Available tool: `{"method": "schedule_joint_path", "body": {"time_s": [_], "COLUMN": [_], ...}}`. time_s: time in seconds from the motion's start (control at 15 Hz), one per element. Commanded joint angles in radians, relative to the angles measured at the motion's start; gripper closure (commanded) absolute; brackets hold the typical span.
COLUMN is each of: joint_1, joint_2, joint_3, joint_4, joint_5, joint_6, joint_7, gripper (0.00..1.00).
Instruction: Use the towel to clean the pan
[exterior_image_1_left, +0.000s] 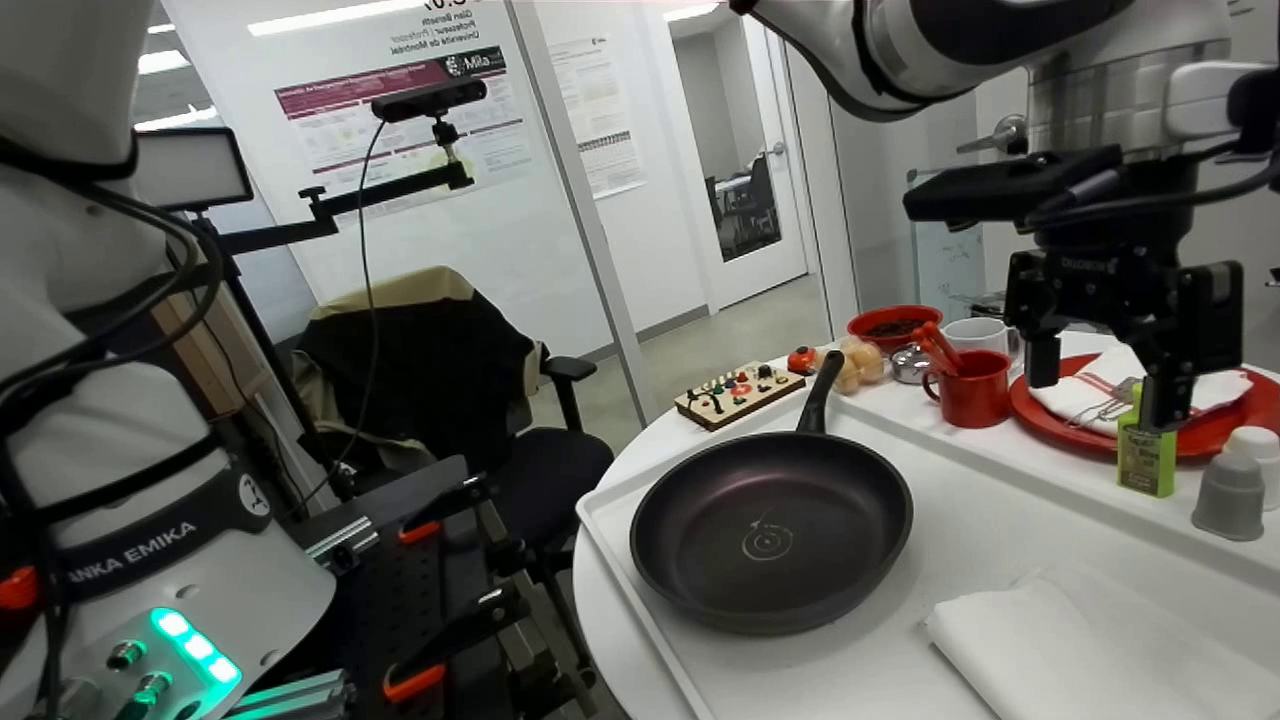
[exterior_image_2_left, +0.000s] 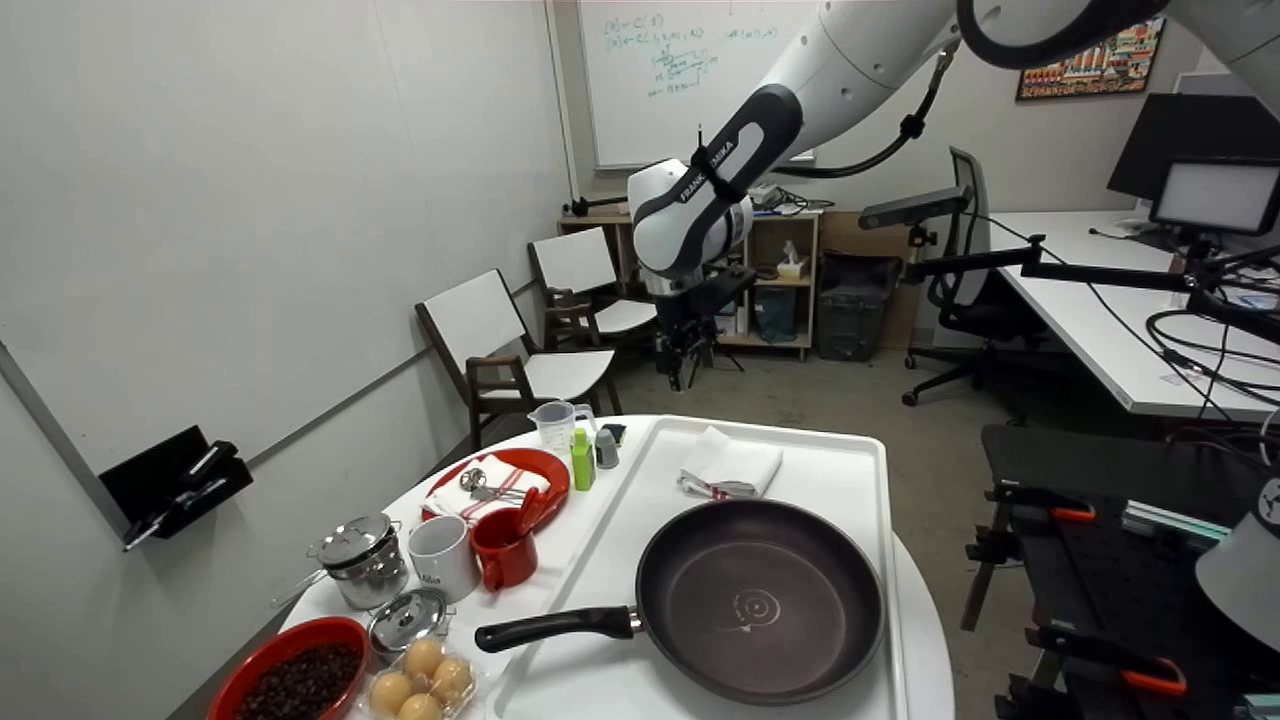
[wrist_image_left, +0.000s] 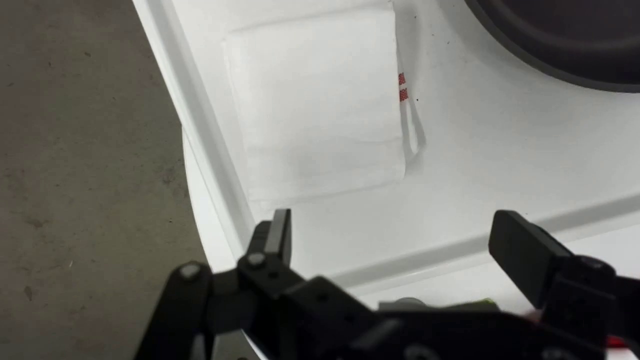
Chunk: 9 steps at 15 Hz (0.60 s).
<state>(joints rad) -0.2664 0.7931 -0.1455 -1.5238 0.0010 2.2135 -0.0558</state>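
Observation:
The towel (wrist_image_left: 320, 105), white and folded into a neat square, lies flat on the white tray (wrist_image_left: 460, 160); a small loop with red marks sticks out from one side. It also shows in both exterior views, the towel (exterior_image_1_left: 1080, 650) and the towel (exterior_image_2_left: 735, 462). Beside it on the tray rests the black pan (exterior_image_1_left: 770, 540), upright, its inside bare except for a pale ring mark; only a corner of the pan (wrist_image_left: 575, 35) enters the wrist view. My gripper (wrist_image_left: 392, 217) hangs above the tray with its fingers (wrist_image_left: 282, 235) wide apart, nothing between them. In an exterior view the gripper (exterior_image_1_left: 1103, 385) is raised well over the table.
Along the tray's side stand a red plate (exterior_image_2_left: 555, 465) with a cloth and utensils, a red mug (exterior_image_2_left: 505, 550), a white mug (exterior_image_2_left: 440, 555), a green bottle (exterior_image_2_left: 582, 460) and a grey cup (exterior_image_2_left: 606, 448). The pan's handle (exterior_image_2_left: 550, 628) reaches over the tray rim.

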Motion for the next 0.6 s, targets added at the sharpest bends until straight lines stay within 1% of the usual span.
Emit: {"method": "schedule_joint_path", "body": {"time_s": [0.0,0.2,0.53], "joint_1": [-0.006,-0.014,-0.044], "joint_2": [0.095,0.122,0.139], "joint_3": [0.002,-0.003,-0.008], "joint_4": [0.097,0.095,0.047], "joint_5": [-0.015,-0.017,-0.016], "joint_6": [-0.016,-0.015,0.045], "joint_7": [-0.024,-0.032,-0.067], "gripper": [0.00,0.00,0.00]}}
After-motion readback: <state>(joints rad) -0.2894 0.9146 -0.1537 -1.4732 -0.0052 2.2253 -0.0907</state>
